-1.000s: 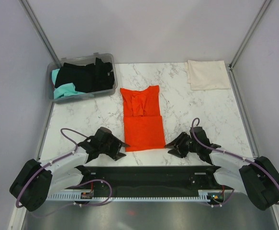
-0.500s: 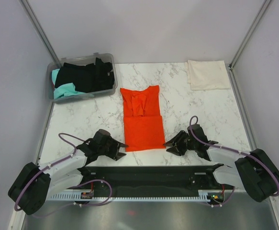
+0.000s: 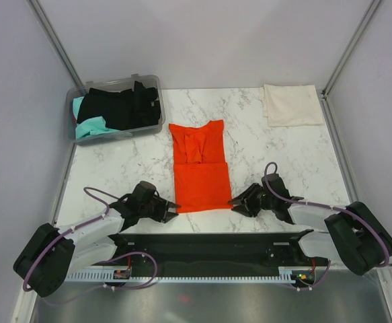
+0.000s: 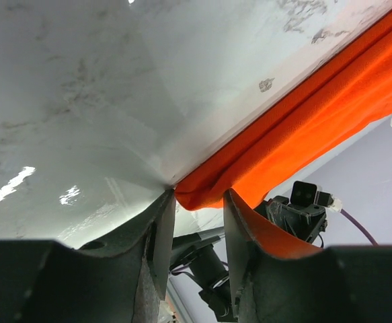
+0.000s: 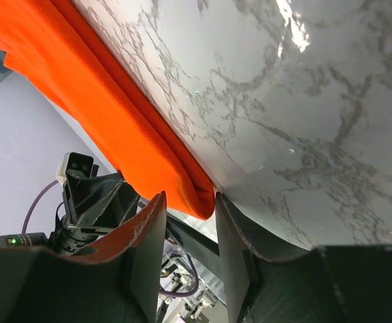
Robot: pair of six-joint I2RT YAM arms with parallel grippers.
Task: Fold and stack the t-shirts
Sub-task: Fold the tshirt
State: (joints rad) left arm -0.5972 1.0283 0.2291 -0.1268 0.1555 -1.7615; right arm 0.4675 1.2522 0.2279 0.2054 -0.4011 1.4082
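A bright orange-red t-shirt (image 3: pixel 199 168), partly folded into a long strip, lies in the middle of the marble table (image 3: pixel 283 155). My left gripper (image 3: pixel 173 206) is open at the shirt's near left corner; in the left wrist view (image 4: pixel 197 202) the corner of the orange cloth (image 4: pixel 303 121) sits just between the fingertips. My right gripper (image 3: pixel 232 202) is open at the near right corner; in the right wrist view (image 5: pixel 185 202) the folded orange edge (image 5: pixel 115 114) reaches between the fingers. A folded cream-white t-shirt (image 3: pixel 292 104) lies at the far right.
A clear grey plastic bin (image 3: pixel 115 108) at the far left holds black and teal t-shirts (image 3: pixel 118 104). White walls and metal posts enclose the table. The black base rail (image 3: pixel 202 249) runs along the near edge.
Both grippers have crept inward toward the near corners of the orange-red shirt. The shirt itself has not moved.
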